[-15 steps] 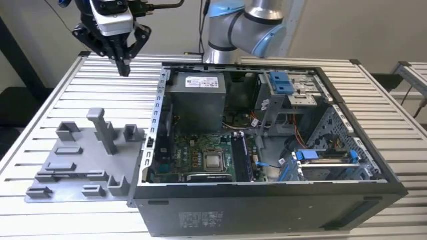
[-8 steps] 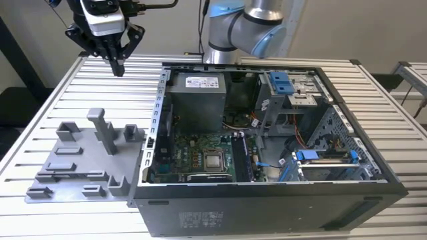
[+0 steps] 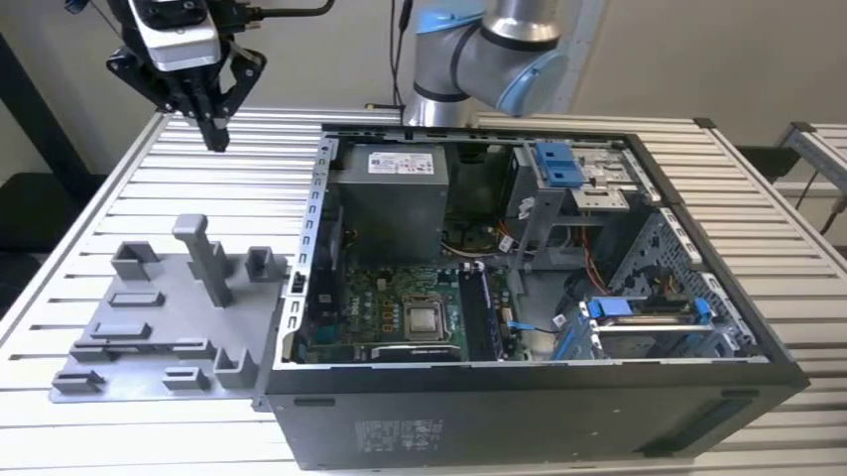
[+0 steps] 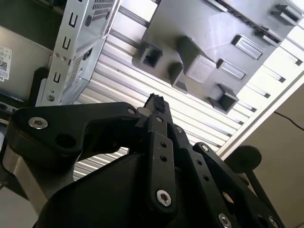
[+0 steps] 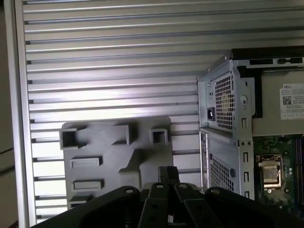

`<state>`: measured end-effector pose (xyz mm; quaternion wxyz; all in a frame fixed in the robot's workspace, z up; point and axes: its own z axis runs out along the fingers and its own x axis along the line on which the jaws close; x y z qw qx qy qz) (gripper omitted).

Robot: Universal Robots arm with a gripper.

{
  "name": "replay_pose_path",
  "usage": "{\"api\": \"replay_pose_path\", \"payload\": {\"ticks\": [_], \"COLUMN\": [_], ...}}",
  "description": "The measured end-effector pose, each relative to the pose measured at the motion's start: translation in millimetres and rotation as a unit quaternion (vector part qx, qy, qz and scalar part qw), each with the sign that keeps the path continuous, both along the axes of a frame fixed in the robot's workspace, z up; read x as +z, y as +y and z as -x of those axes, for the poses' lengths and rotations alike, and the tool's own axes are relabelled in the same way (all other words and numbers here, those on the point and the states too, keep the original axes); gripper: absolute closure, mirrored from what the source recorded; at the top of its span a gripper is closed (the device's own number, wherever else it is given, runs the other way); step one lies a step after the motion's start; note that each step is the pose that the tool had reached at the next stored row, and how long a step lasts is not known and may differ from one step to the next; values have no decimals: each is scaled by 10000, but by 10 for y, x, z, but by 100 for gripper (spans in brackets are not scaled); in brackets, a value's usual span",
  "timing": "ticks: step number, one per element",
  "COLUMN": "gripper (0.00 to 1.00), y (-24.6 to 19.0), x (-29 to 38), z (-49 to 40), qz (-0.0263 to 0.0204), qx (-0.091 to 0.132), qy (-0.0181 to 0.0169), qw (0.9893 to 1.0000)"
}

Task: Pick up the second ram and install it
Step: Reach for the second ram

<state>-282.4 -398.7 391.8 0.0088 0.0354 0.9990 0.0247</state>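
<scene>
Gripper [image 4: 156, 101]: we record jaws clenched together, high above the grey fixture plate [image 3: 179, 337]. Open computer case [image 3: 530, 426]: just beside that plate, on slatted table [image 3: 119, 198].

I make out the second ram [image 3: 485, 309] as a long, thin, dark bluish stick standing on edge inside the open computer case [image 3: 530, 416]. It is seated on the motherboard [image 3: 377, 315], just to the exterior view's right of the processor socket [image 3: 426, 319].
</scene>
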Motion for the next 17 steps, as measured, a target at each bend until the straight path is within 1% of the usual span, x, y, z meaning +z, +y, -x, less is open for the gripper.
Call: {"api": "replay_pose_path", "payload": {"ticks": [17], "gripper": [89], "y": [0], "x": [-5], "z": [353], "qz": [0], "qx": [0], "qy": [0], "qw": [10000]}}
